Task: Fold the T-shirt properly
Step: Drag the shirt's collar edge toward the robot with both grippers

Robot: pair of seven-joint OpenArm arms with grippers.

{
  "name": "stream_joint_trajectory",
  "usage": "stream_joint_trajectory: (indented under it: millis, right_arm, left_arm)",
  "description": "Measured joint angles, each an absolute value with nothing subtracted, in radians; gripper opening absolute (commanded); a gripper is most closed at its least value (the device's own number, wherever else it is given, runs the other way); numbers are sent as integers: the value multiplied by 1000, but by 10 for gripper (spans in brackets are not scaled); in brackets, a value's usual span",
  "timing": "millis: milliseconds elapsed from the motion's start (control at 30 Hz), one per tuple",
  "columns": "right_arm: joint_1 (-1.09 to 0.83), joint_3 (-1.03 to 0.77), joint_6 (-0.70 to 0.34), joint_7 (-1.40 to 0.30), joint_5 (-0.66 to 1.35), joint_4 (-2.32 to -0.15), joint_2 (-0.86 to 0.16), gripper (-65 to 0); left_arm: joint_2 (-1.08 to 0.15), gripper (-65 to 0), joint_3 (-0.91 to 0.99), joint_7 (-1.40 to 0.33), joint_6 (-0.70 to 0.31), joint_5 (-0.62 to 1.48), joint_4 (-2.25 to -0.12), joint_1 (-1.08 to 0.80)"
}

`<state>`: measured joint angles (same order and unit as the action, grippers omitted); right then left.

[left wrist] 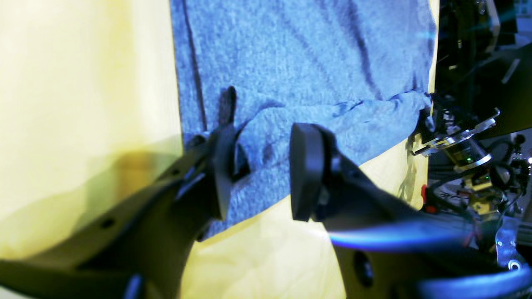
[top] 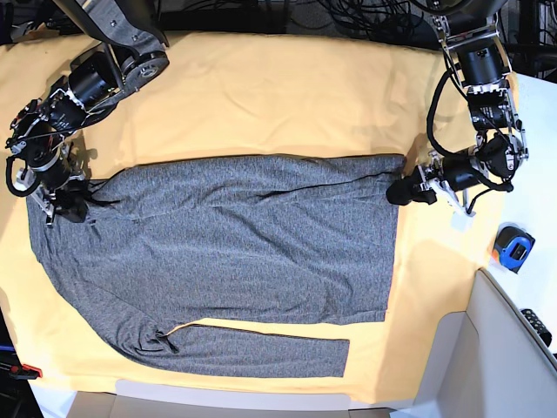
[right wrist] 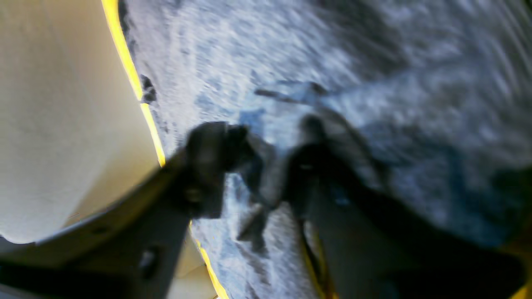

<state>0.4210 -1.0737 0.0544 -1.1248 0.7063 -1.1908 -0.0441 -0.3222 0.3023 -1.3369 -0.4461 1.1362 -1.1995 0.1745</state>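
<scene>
The dark-grey T-shirt (top: 235, 235) lies spread flat on the yellow-orange cloth (top: 278, 96), with one long sleeve (top: 261, 353) along the near edge. My left gripper (top: 402, 190) is at the shirt's right edge near its far corner. In the left wrist view this gripper (left wrist: 264, 168) is open, with the shirt's hem (left wrist: 266, 149) between its fingers. My right gripper (top: 70, 205) is at the shirt's far left corner. In the blurred right wrist view this gripper (right wrist: 264, 174) is open over the shirt (right wrist: 374, 83).
A blue tape measure (top: 512, 248) and a black remote (top: 535, 324) lie on the white surface (top: 505, 348) at the right. Bare cloth runs along the back edge. A small red item (top: 26, 372) sits at the near left corner.
</scene>
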Motion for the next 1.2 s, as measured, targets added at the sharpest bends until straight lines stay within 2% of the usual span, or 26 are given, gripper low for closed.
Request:
stream_joint_trajectory:
  millis: [67,133,333,433,733,1067,1200]
  right_arm:
    - [413,-1072,44,-1129,724,-1191,-53,-271]
    - [413,-1072,47,-1132,728,-1191,-68,-245]
    - [410,-1072,49,-1133,708,-1191,-120,-244]
    - [411,-1072,56,-1188,702,-1191,-147,-244]
    - [406,-1071,56,-1237,785,-1197,-150,-242]
    - [287,-1073,49,-1242,915,-1504,-148,-241]
    - [233,-1087,49,-1234,937,-1536,-141,-243]
  left_arm:
    - [-330,-429,302,-1338,-446,1135,-1200,174]
    - [-341,-430,302,-1338,-446,1135,-1200,175]
    - [-341,-431,302,-1339,-446,1135,-1200,178]
    - [-342,-431,302,-1337,-446,1136,-1200,194]
    - [-341,-431,302,-1338,-447,1136,-1203,194]
    - [-341,-431,302,-1337,-446,1136,-1203,194]
    - [-340,-431,302,-1338,-447,1135,-1203,194]
